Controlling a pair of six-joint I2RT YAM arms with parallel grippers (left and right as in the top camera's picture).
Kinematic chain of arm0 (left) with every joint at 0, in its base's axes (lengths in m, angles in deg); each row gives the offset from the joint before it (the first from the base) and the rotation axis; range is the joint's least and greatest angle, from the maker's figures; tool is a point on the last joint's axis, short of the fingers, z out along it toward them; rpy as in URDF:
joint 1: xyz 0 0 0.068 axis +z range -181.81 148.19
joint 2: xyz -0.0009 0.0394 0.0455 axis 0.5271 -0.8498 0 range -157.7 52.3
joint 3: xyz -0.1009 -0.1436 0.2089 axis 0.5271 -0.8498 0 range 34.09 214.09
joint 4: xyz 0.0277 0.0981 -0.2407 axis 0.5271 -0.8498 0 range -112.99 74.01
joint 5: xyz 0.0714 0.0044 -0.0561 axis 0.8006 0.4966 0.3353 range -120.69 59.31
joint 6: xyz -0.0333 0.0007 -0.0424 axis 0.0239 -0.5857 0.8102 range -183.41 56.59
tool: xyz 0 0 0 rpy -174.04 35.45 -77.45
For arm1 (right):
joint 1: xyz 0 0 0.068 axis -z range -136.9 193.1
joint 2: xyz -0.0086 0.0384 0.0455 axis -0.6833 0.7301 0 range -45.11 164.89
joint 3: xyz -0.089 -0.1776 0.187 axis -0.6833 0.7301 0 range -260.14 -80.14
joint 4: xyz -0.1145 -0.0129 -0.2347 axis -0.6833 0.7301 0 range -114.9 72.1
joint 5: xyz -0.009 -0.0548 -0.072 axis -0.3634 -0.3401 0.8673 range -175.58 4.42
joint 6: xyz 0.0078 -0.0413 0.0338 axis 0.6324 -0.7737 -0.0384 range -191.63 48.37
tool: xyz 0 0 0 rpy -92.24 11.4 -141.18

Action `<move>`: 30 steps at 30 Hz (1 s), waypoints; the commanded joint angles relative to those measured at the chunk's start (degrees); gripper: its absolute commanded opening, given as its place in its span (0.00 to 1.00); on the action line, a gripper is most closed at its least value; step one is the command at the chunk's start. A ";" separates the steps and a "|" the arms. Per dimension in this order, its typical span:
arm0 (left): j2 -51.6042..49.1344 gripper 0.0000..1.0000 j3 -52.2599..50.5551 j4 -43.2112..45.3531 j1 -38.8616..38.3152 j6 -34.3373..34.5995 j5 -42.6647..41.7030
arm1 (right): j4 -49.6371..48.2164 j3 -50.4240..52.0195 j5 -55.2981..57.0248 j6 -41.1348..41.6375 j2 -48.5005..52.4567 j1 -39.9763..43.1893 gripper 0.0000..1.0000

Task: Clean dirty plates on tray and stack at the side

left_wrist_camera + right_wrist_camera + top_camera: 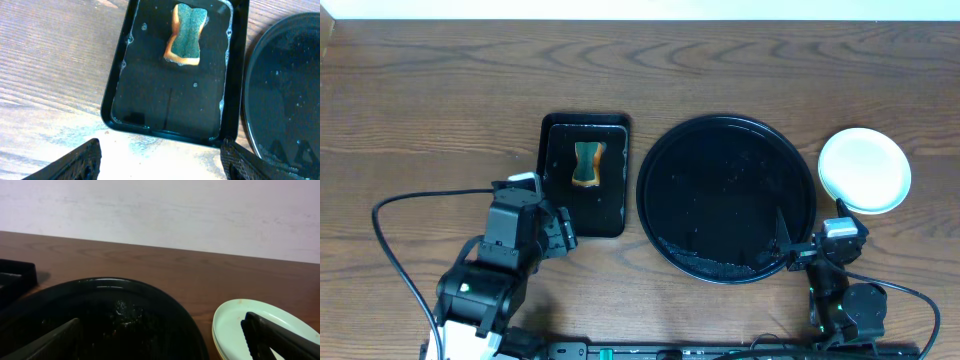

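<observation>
The plates [864,170] sit stacked on the table just right of the large round black tray [725,198]. The top plate is pale blue-green and looks clean. In the right wrist view the stack [235,325] shows a pale yellow edge underneath. The tray holds no plates, only wet specks, and it also shows in the right wrist view [125,315]. My right gripper [795,245] is open and empty over the tray's front right rim, its jaws [160,340] spanning tray and plates. My left gripper [565,228] is open and empty, its jaws [160,160] just before the small tray.
A small rectangular black tray [584,215] with water and a green-and-orange sponge [586,165] lies left of the round tray. The left wrist view shows this tray [170,120], the sponge [187,35] and the round tray's edge [285,90]. Cables trail at the front.
</observation>
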 commanded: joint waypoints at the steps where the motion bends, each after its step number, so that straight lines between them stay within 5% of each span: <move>1: 3.96 0.77 -1.29 0.92 1.57 -2.91 0.87 | 0.26 0.07 -0.04 -0.94 -0.44 -0.59 0.99; 16: 36.63 0.77 -26.80 24.33 10.16 -12.94 -4.31 | 0.26 0.07 -0.04 -0.94 -0.44 -0.59 0.99; 24: 43.30 0.77 -40.79 48.59 12.81 -16.06 -7.19 | 0.26 0.07 -0.02 -0.94 -0.44 -0.59 0.99; 30: 44.70 0.77 -41.40 50.05 13.18 -24.33 -6.56 | 0.26 0.07 -0.04 -0.94 -0.44 -0.59 0.99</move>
